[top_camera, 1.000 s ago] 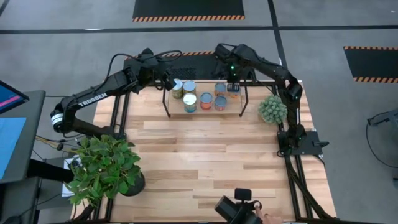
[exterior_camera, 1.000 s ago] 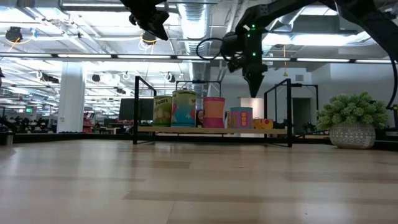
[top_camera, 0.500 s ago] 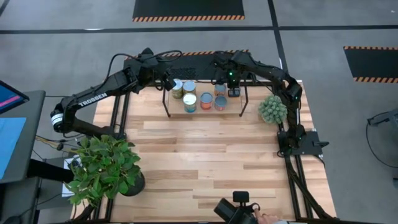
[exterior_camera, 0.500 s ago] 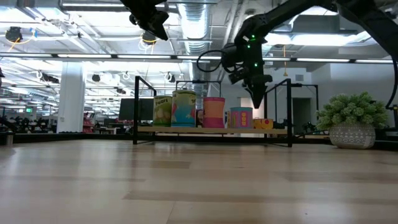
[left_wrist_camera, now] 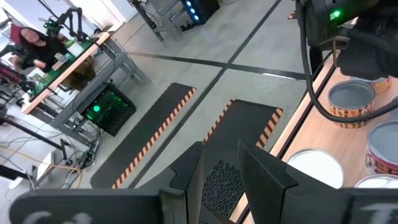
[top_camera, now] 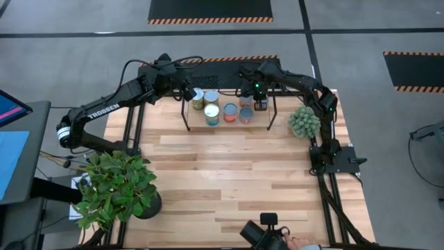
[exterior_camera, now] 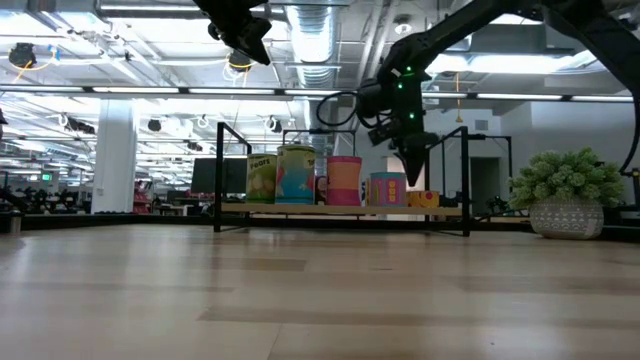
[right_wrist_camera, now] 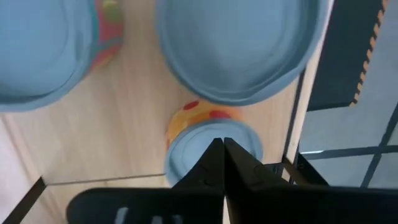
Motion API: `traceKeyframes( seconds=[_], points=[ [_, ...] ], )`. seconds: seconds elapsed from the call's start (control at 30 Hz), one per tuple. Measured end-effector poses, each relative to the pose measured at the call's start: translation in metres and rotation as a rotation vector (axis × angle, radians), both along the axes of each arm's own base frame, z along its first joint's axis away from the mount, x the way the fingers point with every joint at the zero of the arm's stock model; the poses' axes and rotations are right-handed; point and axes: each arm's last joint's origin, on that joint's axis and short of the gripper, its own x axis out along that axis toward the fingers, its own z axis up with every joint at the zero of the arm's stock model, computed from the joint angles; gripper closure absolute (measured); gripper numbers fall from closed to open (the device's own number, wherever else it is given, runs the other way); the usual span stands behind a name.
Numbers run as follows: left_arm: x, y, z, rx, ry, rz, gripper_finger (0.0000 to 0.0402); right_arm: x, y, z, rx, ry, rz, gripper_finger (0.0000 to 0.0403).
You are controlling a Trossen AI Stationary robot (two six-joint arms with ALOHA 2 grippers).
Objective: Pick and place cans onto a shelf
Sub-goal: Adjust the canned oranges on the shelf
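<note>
Right gripper [right_wrist_camera: 222, 144], fingers clenched together and empty, hovered above the small orange can [right_wrist_camera: 208, 140] on the shelf [top_camera: 260, 118]; left gripper [exterior_camera: 243, 45] hung slightly parted, holding nothing.

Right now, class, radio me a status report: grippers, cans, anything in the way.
Right gripper shut, empty, above small orange can on shelf. Left gripper idle at shelf's left end. Six more cans shelved. Nothing in the way.

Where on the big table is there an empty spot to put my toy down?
The wide plank stretch of the table in front of the shelf, between the leafy plant and the small round plant, is bare. It is crowded on the shelf, where the cans stand close together with the right gripper above them and the left gripper at the shelf's left end.
</note>
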Motion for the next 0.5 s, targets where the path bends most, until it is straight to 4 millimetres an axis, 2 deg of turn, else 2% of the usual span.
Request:
traceKeyframes(
  seconds=[0.13, 0.27, 0.5],
  points=[
    [0.000, 0.000, 0.000, 0.005, 0.008, -0.004, 0.0308, -0.001, -0.002, -0.005, -0.003, -0.003, -0.002, 0.0385],
    [0.000, 0.000, 0.000, 0.011, 0.017, -0.007, 0.0308, -0.004, -0.001, -0.011, 0.011, 0.016, -0.002, 0.0396],
    [0.000, 0.000, 0.000, 0.011, 0.017, -0.008, 0.0308, -0.002, -0.006, -0.011, -0.017, -0.019, -0.008, 0.0387]
  ],
)
